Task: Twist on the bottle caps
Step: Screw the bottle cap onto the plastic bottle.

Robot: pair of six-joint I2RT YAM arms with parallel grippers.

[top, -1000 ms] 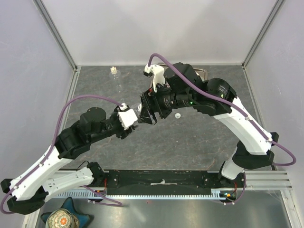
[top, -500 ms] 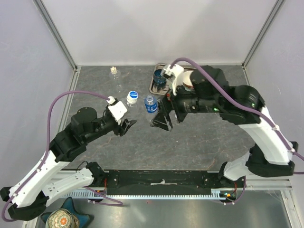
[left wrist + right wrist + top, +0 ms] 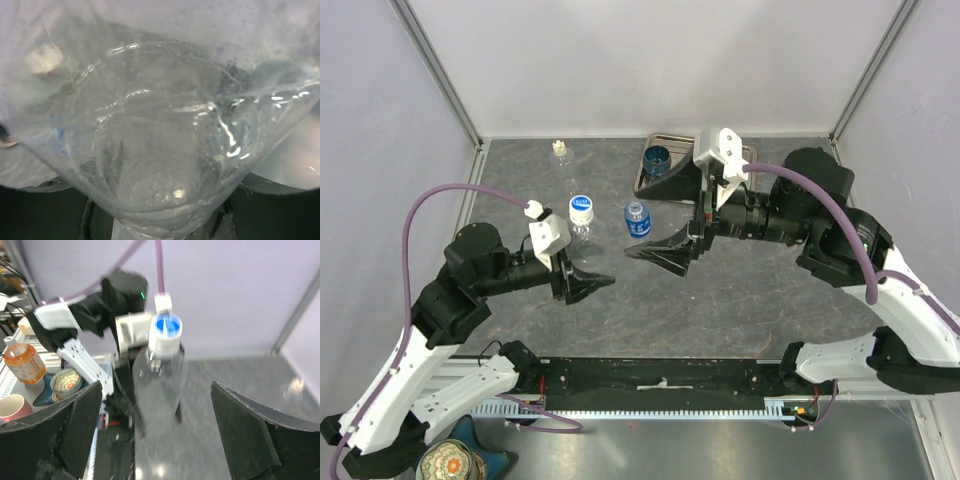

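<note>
Held bottle [image 3: 160, 371]: thin clear plastic, I judge it light and crushable; the left end effector [image 3: 588, 283] clamps its lower body above the tabletop [image 3: 740, 295].
Cap [image 3: 166, 332]: sits on its neck; I'd pinch the rim gently.
Right end effector [image 3: 156, 390]: spread wide, empty.

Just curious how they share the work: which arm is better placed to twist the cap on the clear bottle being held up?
Probably the right. The right tool stands open and empty, facing the white cap, while the left tool is busy gripping the clear bottle.
</note>
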